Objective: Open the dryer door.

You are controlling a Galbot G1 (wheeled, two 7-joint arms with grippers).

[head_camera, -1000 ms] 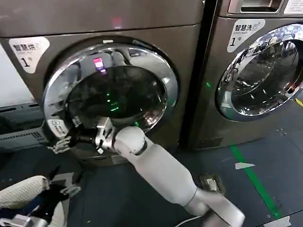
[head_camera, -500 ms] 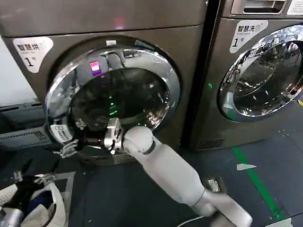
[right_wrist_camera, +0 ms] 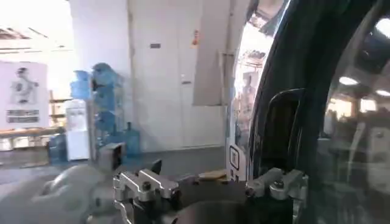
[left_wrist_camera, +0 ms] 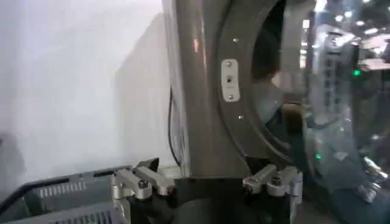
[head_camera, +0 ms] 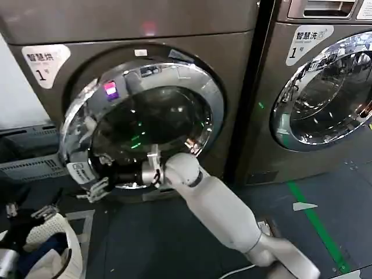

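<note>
- Reaching to the lower-left rim of the dryer door (head_camera: 139,125) (left-centre of frame, slightly ajar), the right gripper (head_camera: 100,187) has fingers spread.
- Left gripper (head_camera: 23,216) idles, lower-left corner, fingers apart.

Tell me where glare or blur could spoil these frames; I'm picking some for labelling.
Head view: the dryer door has a chrome ring with bright mirror reflections, and green light spots show on its dark glass, a pink one on the ring. Left wrist view: soft overall, with the white wall washed out. Right wrist view: the door glass is blurred, and the room's upper corner is overexposed.
</note>
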